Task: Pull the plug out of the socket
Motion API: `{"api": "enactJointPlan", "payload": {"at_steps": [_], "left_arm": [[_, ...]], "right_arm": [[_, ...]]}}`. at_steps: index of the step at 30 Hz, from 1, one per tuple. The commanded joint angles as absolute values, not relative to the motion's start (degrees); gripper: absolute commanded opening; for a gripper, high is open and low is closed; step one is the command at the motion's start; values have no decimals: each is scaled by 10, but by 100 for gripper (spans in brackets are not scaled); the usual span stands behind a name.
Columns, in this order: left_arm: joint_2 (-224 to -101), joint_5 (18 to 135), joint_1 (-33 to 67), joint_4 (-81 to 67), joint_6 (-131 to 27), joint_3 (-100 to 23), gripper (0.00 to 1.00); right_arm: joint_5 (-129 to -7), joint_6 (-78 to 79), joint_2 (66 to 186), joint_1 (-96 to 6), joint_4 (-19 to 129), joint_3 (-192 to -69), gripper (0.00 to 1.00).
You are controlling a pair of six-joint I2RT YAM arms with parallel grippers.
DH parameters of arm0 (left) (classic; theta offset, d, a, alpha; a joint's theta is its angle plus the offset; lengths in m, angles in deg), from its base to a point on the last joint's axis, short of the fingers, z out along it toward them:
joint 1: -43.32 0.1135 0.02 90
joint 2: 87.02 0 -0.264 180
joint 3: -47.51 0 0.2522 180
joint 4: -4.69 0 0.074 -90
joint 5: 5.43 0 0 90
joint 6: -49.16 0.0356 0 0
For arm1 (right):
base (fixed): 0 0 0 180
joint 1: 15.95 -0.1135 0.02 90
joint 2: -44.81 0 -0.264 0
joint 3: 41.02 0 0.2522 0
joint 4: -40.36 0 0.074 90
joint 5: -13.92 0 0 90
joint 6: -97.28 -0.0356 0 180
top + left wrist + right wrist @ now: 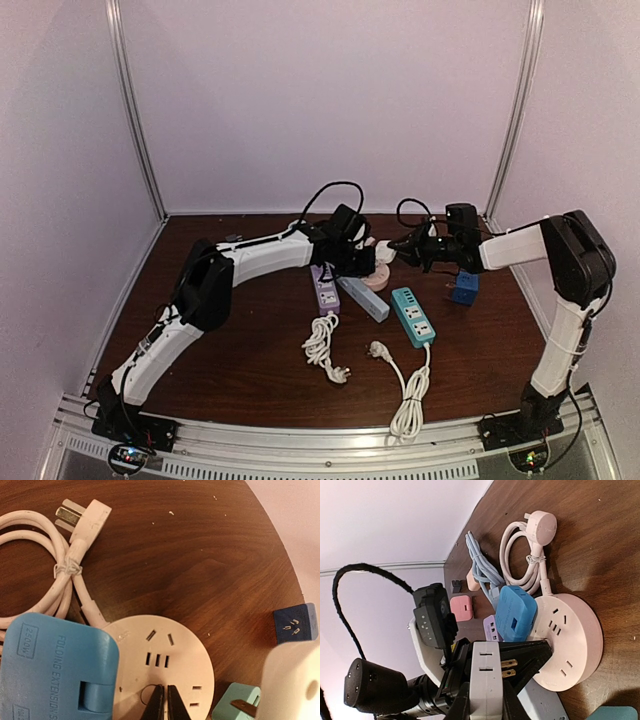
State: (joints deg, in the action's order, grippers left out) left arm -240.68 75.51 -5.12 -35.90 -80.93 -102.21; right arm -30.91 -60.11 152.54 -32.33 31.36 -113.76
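Words "FOLDING EXTENSION" and "2500W" sit on blue box (55, 670) beside closed left claw (163, 702); right claw (485, 702) grips white plug (484, 672), prongs (508, 668) bare.

right gripper (485, 707): bottom centre, fingers clamped on either side of the white plug (485, 672).
white plug: two brass prongs bare, pointing toward the round socket (572, 640) and clear of it.
round socket: pale pink disc lying flat on the brown table (600, 545).
left gripper (540, 650): black tip set on the round socket's top face.
blue box (517, 612): against the round socket's left rim.
white cord (520, 555): coiled and tied, beyond the round socket.
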Motion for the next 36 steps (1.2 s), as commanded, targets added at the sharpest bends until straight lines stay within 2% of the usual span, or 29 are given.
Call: {"api": "enactJointPlan", "payload": {"at_steps": [1,8,17,24,36], "left_arm": [[-2447,738,-69,-465,-798,-999,5],[-2414,722,-68,-457,-784,-1034,6],[-2328,706,-58,-433,-769,-1030,10],[-2292,699,-48,-417,-775,-970,10],[-2249,690,-1,-385,-778,-901,13]], "right_arm": [[-327,-520,1477,-325,374,-1160,9],[-400,-397,1445,-306,520,-1180,9],[-602,-244,1443,-297,702,-1252,9],[-739,-171,1476,-298,794,-1317,10],[-877,-138,1558,-304,878,-1402,15]]}}
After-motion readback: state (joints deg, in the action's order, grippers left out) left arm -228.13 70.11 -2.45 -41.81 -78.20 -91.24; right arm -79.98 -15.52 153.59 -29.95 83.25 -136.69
